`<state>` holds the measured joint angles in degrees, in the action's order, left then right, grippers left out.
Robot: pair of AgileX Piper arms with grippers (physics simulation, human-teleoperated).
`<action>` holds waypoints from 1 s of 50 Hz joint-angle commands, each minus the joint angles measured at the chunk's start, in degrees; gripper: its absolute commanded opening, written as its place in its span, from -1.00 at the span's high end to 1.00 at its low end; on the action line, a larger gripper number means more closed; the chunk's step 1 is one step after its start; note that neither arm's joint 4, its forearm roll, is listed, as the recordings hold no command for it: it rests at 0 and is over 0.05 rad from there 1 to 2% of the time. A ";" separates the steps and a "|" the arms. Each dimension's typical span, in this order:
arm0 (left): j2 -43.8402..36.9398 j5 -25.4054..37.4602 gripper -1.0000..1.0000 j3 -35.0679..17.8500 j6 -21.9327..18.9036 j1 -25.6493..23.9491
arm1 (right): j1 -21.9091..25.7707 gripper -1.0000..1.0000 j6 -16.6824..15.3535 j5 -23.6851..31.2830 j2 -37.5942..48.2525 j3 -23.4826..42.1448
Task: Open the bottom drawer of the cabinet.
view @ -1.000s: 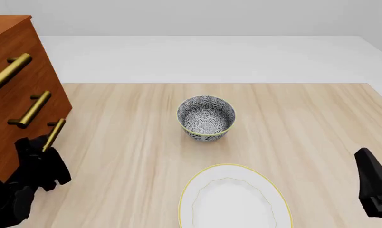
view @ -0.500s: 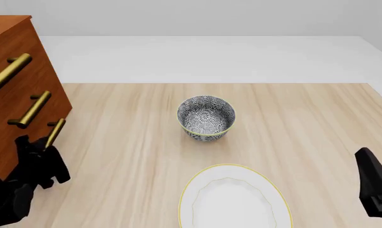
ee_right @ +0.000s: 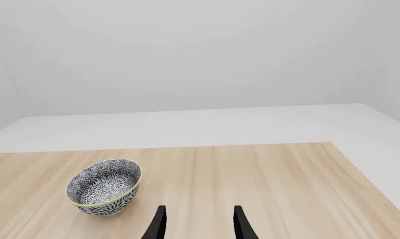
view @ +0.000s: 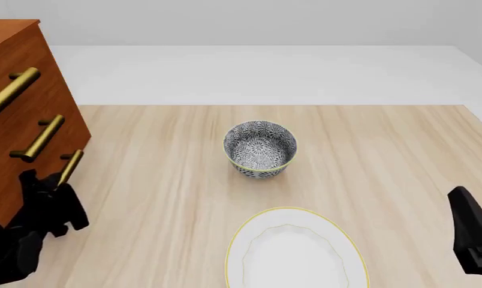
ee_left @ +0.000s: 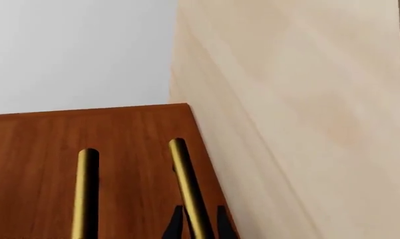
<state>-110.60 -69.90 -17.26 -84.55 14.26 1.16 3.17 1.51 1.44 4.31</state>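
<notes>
**Left gripper on the bottom handle; the pull not yet made**

Left wrist view: the left gripper (ee_left: 198, 224) has a dark finger on either side of the lowest brass handle (ee_left: 188, 191), close against it, so it looks clamped on the bar; a second handle (ee_left: 87, 191) runs alongside on the reddish-brown front of the cabinet (ee_left: 130, 149); the pale table (ee_left: 299, 109) lies beside it.

Front view: the cabinet (view: 17, 78) stands at the far left edge of the table; the bottom drawer (view: 29, 189) appears flush with the fronts above, so I judge it not yet opened; the left gripper (view: 53, 192) sits at its handle (view: 68, 169); a patterned bowl (view: 260, 149) and a white plate (view: 289, 252) lie well apart from it.

Right wrist view: the right gripper (ee_right: 197, 224) is spread apart and holds nothing; the bowl (ee_right: 104, 186) lies ahead.

Step in hand: grasp made; the next move calls for a straight pull away from the cabinet front, grip kept firm so the bar does not slip.
</notes>
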 commanded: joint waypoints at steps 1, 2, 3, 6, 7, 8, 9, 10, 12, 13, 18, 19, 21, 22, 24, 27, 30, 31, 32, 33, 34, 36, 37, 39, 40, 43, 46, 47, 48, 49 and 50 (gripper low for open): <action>-0.62 0.00 1.00 -0.73 0.41 -2.63 | -0.02 -1.00 0.04 0.00 0.00 0.00; -0.62 0.00 1.00 -0.76 0.36 -2.73 | -0.03 -1.00 0.00 0.00 0.02 0.00; -0.38 0.00 1.00 -0.63 0.34 -3.00 | -0.04 -1.00 -0.01 0.00 0.02 0.00; 0.33 0.00 1.00 -0.22 0.73 -3.64 | -0.01 -1.00 0.04 0.00 0.00 0.00; 0.35 0.00 1.00 -0.14 0.67 -3.84 | 0.00 -1.00 0.02 0.00 0.01 0.00; 0.82 0.00 1.00 0.21 0.93 -4.36 | -0.01 -1.00 0.04 0.00 -0.01 0.00; 0.87 0.00 1.00 0.26 0.94 -4.48 | -0.01 -1.00 0.03 0.00 -0.02 0.00; 1.13 0.00 1.00 0.42 0.95 -4.84 | -0.01 -1.00 0.00 0.00 0.01 0.00; 1.29 0.00 1.00 0.57 1.14 -5.17 | -0.03 -1.00 0.04 0.00 0.00 0.00; 1.35 0.00 1.00 0.57 1.14 -5.38 | 0.01 -1.00 0.03 0.00 -0.01 0.00; 1.11 0.00 1.00 0.19 1.13 -6.05 | -0.01 -1.00 0.03 0.00 0.01 0.00; 1.18 0.00 1.00 0.17 1.18 -6.19 | -0.02 -1.00 0.00 0.00 0.02 0.00; 1.46 0.00 1.00 0.28 1.22 -6.40 | 0.04 -1.00 0.02 0.00 0.00 0.00; 1.51 0.00 1.00 0.31 1.25 -6.47 | 0.01 -1.00 -0.01 0.00 0.00 0.00; 1.64 0.00 1.00 0.40 1.37 -6.87 | -0.01 -1.00 -0.02 0.00 0.01 0.00; 1.59 0.00 1.00 0.45 1.36 -7.53 | -0.01 -1.00 0.06 0.01 -0.03 0.00; 1.97 0.00 1.00 0.66 1.40 -8.14 | -0.02 -1.00 0.01 0.00 0.00 0.00; 2.15 0.00 1.00 0.78 1.44 -8.42 | -0.01 -1.00 -0.03 0.00 0.03 0.00; 2.20 0.00 1.00 0.81 1.41 -8.50 | -0.02 -1.00 0.00 0.00 -0.02 0.00; 2.39 0.00 1.00 0.91 1.43 -8.78 | -0.01 -1.00 -0.01 0.00 0.03 0.00; 2.52 0.00 1.00 1.04 1.48 -9.02 | -0.02 -1.00 0.03 0.00 -0.01 0.00; 2.75 0.00 1.00 1.07 1.47 -9.36 | -0.01 -1.00 -0.04 0.00 0.02 0.00; 2.92 0.00 1.00 1.17 1.53 -9.59 | 0.05 -1.00 0.00 0.00 0.02 0.00; 3.21 0.00 1.00 1.40 1.64 -9.97 | 0.00 -1.00 0.04 0.00 -0.02 0.00; 3.46 0.00 1.00 1.51 1.72 -10.28 | -0.02 -1.00 0.02 0.00 0.00 0.00; 3.52 0.01 1.00 1.45 1.86 -10.89 | -0.03 -1.00 0.00 0.00 0.01 0.00; 3.85 0.01 1.00 1.51 1.96 -11.56 | -0.01 -1.00 0.00 0.00 -0.01 0.00; 3.98 0.01 1.00 1.54 1.91 -11.87 | 0.01 -1.00 0.00 0.01 -0.02 0.00; 4.02 0.01 1.00 1.54 1.86 -12.00 | -0.01 -1.00 0.32 0.93 -0.60 0.85; 4.03 0.01 1.00 1.59 1.90 -12.24 | -0.02 -1.00 0.35 1.31 -0.92 0.88; 4.02 0.01 1.00 1.50 1.96 -12.52 | -0.02 -1.00 0.34 1.44 -0.94 1.02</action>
<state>-107.61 -68.53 -14.98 -82.10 4.82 1.15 3.27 1.84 1.23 4.54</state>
